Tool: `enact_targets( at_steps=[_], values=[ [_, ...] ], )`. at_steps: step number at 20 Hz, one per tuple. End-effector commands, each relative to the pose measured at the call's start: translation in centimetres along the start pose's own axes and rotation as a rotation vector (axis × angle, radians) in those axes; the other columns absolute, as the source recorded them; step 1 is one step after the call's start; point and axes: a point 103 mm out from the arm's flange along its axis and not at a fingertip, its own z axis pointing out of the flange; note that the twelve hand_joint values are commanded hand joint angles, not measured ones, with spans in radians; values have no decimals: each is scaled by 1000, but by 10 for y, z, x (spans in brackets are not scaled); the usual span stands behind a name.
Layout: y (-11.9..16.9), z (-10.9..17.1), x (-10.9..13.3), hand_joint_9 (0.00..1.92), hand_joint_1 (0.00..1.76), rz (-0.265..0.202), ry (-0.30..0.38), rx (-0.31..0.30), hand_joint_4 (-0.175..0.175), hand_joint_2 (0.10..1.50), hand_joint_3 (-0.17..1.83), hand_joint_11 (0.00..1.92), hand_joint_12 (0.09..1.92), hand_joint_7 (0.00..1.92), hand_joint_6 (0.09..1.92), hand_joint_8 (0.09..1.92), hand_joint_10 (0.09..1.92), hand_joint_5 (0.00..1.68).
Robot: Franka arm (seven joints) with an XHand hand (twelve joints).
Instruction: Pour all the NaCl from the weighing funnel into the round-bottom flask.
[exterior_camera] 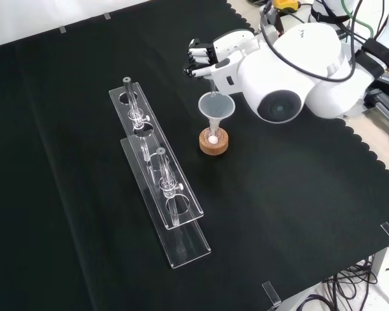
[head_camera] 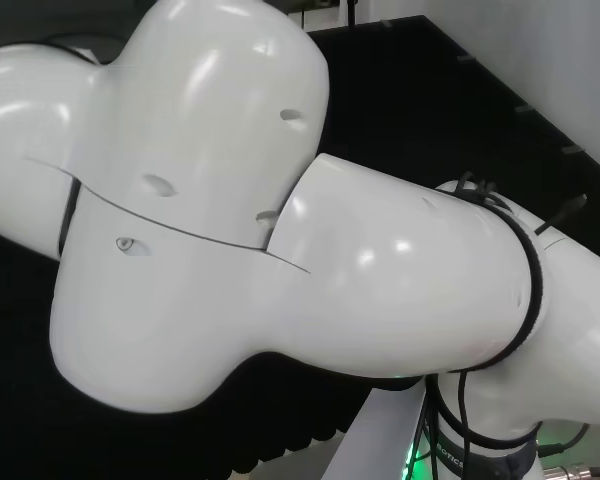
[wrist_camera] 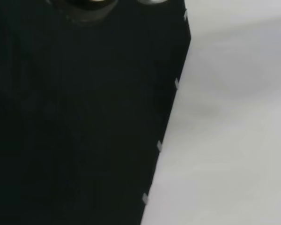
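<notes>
Landmark: cork ring [exterior_camera: 213, 142], standing mid-cloth in the front view.

Nearest the camera, to the ring's left and stretching nearer than it, a clear two-tier rack is standing, carrying slim glass pieces; likely parked aside to keep the pouring spot free.

On the ring the round-bottom flask [exterior_camera: 213, 136] is sitting upright, a white speck showing low inside it, probably NaCl. A clear cone [exterior_camera: 215, 107] is standing in its neck, mouth up, presumably guiding grains in.

Just beyond the ring, the hand [exterior_camera: 207, 59] is hovering over the cone. Its fingers [exterior_camera: 196, 55] are curling and seemingly pinching a thin clear stem, judged to be the weighing funnel [exterior_camera: 212, 83], which is slanting down towards the cone's mouth so the salt can run straight down.

To the hand's right, the arm's white link [exterior_camera: 292, 71] is hanging over the surface [exterior_camera: 65, 129].
</notes>
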Motion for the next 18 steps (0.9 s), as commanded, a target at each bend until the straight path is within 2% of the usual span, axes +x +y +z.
enact_targets(
  at_steps=[1, 3, 5, 11, 18],
  values=[
    [9, 12, -9, 850, 1118, -26, 143, -18, 175, 1053, -175, 803, 1021, 407, 453, 688, 349, 1324],
    [11, 15, -15, 850, 1118, -28, 205, -24, 175, 1053, -175, 803, 1021, 407, 453, 688, 349, 1324],
    [13, 18, -25, 850, 1118, -34, 295, -29, 175, 1053, -175, 803, 1021, 407, 453, 688, 350, 1324],
    [14, 29, -46, 849, 1118, -47, 476, -42, 175, 1053, -175, 804, 1020, 407, 453, 687, 350, 1324],
    [18, 63, -57, 849, 1118, -64, 706, -49, 175, 1053, -175, 803, 1019, 407, 453, 687, 351, 1324]
  ],
)
